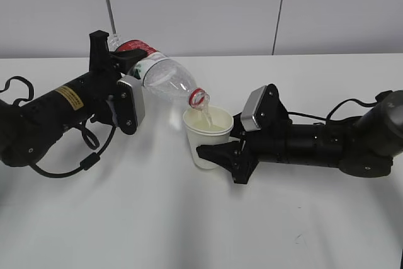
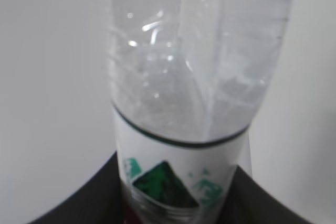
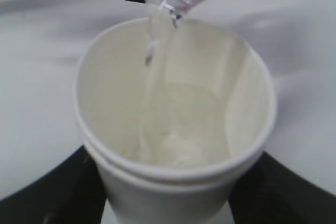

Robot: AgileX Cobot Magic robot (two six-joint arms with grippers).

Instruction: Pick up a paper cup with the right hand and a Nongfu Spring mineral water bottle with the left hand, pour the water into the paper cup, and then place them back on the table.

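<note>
My left gripper point(image 1: 126, 61) is shut on the Nongfu Spring bottle point(image 1: 160, 74) and holds it tilted, neck down to the right, with its red neck ring over the cup. In the left wrist view the bottle point(image 2: 194, 93) fills the frame between the black fingers point(image 2: 79, 203). Water point(image 1: 205, 113) streams from the mouth into the paper cup point(image 1: 206, 135). My right gripper point(image 1: 217, 149) is shut on the cup and holds it upright, low over the white table point(image 1: 189, 218). In the right wrist view the cup point(image 3: 173, 129) holds a shallow pool, and the stream point(image 3: 152, 77) falls into it.
Both black arms lie low across the table, the left one point(image 1: 56, 108) with a yellow sticker, the right one point(image 1: 327, 146) trailing cables. A pale wall with vertical seams stands behind the table's far edge point(image 1: 315, 55).
</note>
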